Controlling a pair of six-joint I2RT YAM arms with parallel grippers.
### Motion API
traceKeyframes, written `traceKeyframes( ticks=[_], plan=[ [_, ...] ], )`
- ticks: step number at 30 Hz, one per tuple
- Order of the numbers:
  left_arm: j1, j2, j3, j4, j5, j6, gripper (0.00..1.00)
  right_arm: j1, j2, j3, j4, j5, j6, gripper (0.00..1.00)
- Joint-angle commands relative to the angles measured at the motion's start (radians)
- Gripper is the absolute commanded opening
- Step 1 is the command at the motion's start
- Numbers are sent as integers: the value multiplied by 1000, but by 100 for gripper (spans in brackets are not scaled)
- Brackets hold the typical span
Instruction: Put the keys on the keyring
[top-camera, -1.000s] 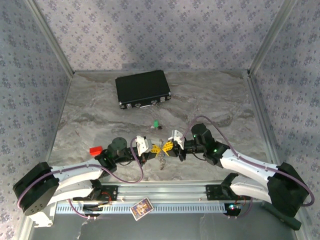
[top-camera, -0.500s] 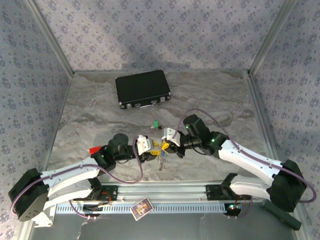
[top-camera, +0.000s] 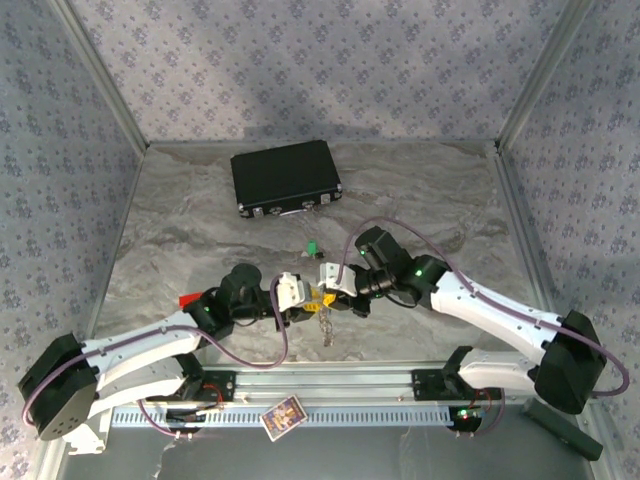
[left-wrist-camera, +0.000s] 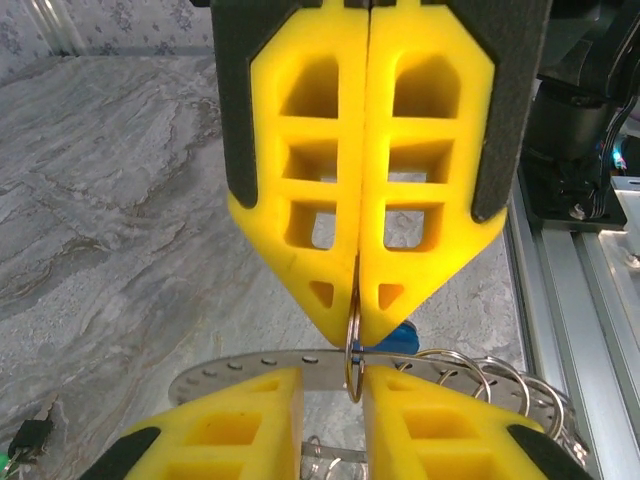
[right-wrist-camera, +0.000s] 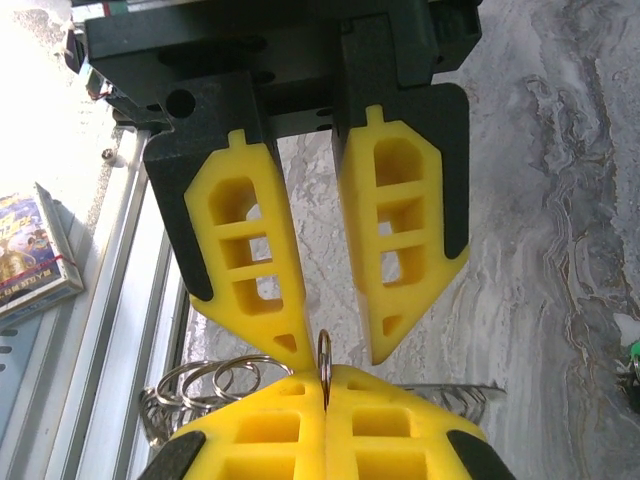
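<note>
You see the two claws meeting tip to tip in the lower middle of the top view, above the grey table (top-camera: 200, 240). Your right claw (right-wrist-camera: 325, 385) has its yellow fingers pressed together, and between the tips it clamps a thin loop (right-wrist-camera: 323, 350) of wire, which stands edge-on. Your left claw (left-wrist-camera: 333, 388) has its fingers a little apart. The thin loop stands in this gap, close to the fingertips, but I cannot tell if they touch it. The keyring (left-wrist-camera: 240, 372) is there too: in the left wrist view its flat silver band with small holes runs across the lower part of the frame, just above the left claw's fingers, with several wire rings bunched at the lower right. In the top view it hangs just under both claws. A blue key (left-wrist-camera: 400, 338) shows beside the thin loop, right of the centre of the frame; how it is attached I cannot tell. A green key (top-camera: 313, 249) lies on the table just above the claws, apart from them. A black case (top-camera: 286, 178) lies in the upper middle, and a red block (top-camera: 188, 299) sits at the left beside the left arm.
</note>
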Motion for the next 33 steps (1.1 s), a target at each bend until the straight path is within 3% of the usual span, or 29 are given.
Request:
traceKeyframes(
  ticks=[1,6,9,12,19,33],
  plan=[
    [-3,10,40,-7,39,19,18,12,11,43,-25,-4,-28,0],
    [-2,9,42,-12,42,24,4,10,6,39,-20,-13,-34,0],
    [-3,4,35,-7,46,19,0,-1,-22,8,17,-25,0,19],
    [-1,2,2,61,46,-15,0,-27,-78,-79,138,-61,85,25],
    [-2,22,-114,371,28,-182,0,-75,-192,-299,491,-104,307,30],
    [-3,50,-131,419,31,-209,0,-88,-125,-339,607,-163,373,28]
  ],
)
